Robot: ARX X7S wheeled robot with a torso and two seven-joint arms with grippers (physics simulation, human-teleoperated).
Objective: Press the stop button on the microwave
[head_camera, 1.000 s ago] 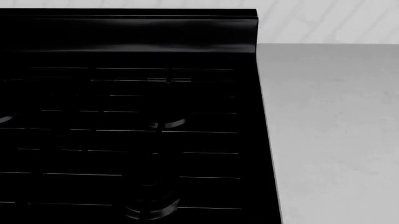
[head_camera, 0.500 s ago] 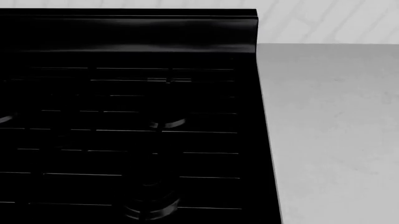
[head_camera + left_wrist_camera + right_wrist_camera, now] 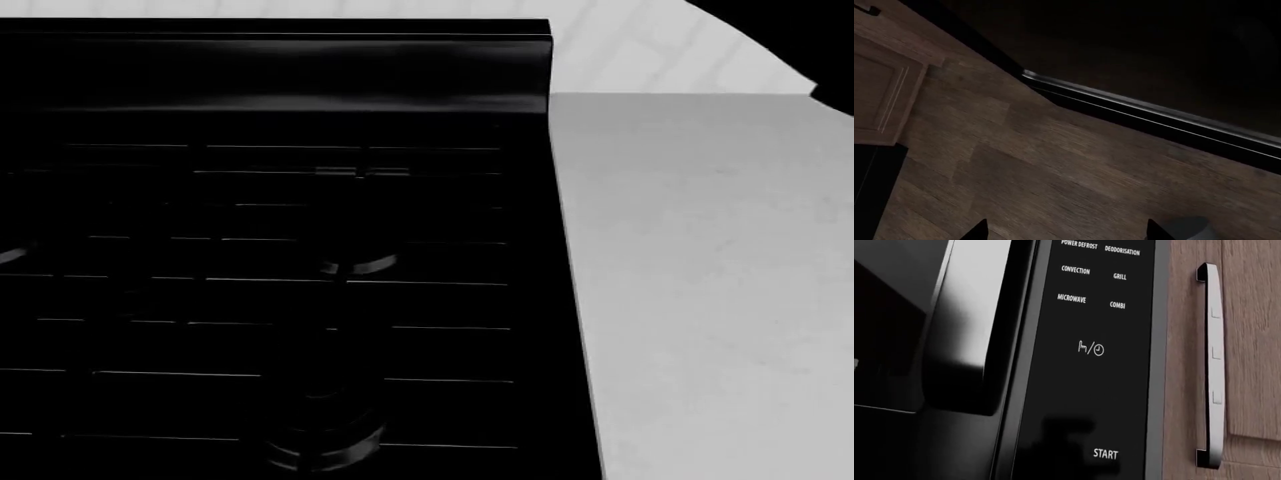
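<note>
The microwave's black control panel (image 3: 1104, 365) fills the right wrist view at close range. It carries labels such as MICROWAVE, COMBI and, lowest, START (image 3: 1105, 454). No stop button shows in any view. The microwave door (image 3: 954, 340) lies beside the panel. My right gripper's fingers do not show clearly; only a faint dark smudge (image 3: 1064, 445) lies on the panel beside START. A dark shape (image 3: 801, 35) at the head view's top right looks like my right arm. My left gripper (image 3: 1066, 232) is open and empty, hanging over the wooden floor (image 3: 1054, 165).
A black stove (image 3: 267, 260) with grates fills the head view's left, with a pale counter (image 3: 707, 280) to its right. A wooden cabinet with a metal handle (image 3: 1211, 365) adjoins the microwave panel. A dark appliance's base edge (image 3: 1154, 115) crosses the left wrist view.
A dark shape has come into the head view's top right corner. The stove and the counter have not moved.
</note>
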